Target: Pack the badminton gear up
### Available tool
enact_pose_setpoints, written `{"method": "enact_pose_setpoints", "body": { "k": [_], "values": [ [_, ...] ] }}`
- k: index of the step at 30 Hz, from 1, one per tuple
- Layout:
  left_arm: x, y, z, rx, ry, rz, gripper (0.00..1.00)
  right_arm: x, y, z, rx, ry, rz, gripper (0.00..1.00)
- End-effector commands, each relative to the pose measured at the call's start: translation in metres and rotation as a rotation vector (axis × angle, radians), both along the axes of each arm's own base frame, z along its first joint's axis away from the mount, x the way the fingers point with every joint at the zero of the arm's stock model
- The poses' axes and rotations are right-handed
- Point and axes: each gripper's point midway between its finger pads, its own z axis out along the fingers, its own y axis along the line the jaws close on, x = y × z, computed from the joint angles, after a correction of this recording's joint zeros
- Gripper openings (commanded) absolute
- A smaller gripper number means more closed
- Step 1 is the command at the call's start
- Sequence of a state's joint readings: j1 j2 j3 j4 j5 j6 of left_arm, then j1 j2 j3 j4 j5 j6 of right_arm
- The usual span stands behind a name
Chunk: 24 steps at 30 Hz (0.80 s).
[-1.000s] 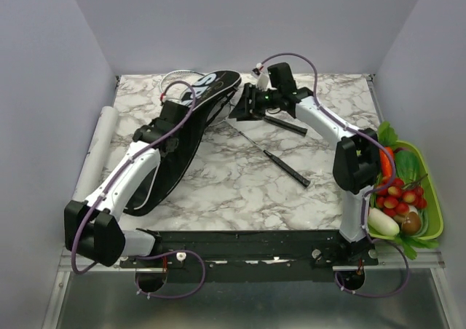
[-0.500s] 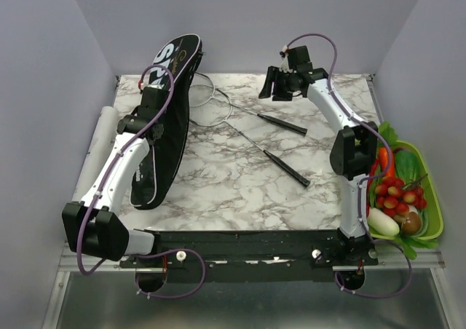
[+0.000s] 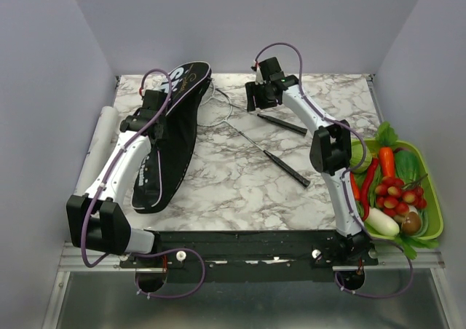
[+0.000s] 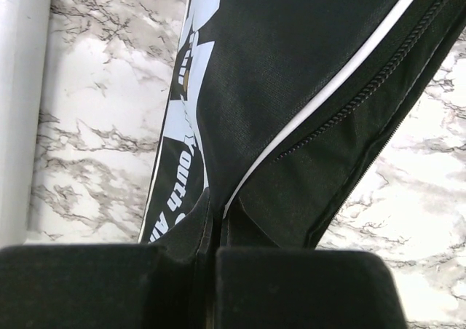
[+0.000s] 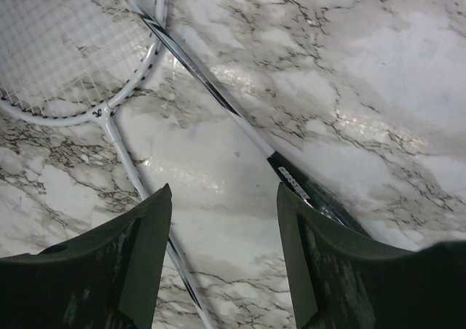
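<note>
Left gripper (image 4: 211, 252) is pinched tight on the bag (image 3: 171, 136), right by the zip. The bag runs along the table's (image 3: 240, 191) left side. Right gripper (image 5: 222, 220) is part open, gripping nothing, over the shafts of two rackets (image 3: 287, 169). Both lie outside the bag on the marble. At far right, a green basket (image 3: 437, 212) holds vegetables (image 3: 397, 194). Pale walls all round.

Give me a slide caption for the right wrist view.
Open right end effector above the marble table, one racket's shaft crossing the other racket's hoop.
</note>
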<state>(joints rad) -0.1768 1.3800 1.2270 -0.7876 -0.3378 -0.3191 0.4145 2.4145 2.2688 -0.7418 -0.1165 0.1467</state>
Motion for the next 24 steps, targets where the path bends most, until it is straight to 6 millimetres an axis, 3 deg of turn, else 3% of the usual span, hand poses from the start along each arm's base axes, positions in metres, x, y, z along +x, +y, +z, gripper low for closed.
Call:
{"method": "enact_pose_setpoints", "body": {
  "k": [1, 11, 17, 24],
  "values": [
    [0.008, -0.008, 0.013, -0.062, -0.081, -0.007, 0.0, 0.015, 0.003, -0.01, -0.045, -0.047, 0.024, 0.68],
    [0.01, -0.007, 0.004, -0.084, -0.087, -0.002, 0.0, 0.013, -0.004, -0.043, -0.083, 0.004, -0.006, 0.69],
    [0.008, -0.004, 0.001, -0.072, -0.085, -0.001, 0.0, 0.02, -0.007, -0.043, -0.075, -0.004, -0.027, 0.7],
    [0.011, -0.004, -0.001, -0.071, -0.073, -0.003, 0.0, 0.001, -0.015, -0.07, -0.097, 0.114, -0.039, 0.7]
  ]
}}
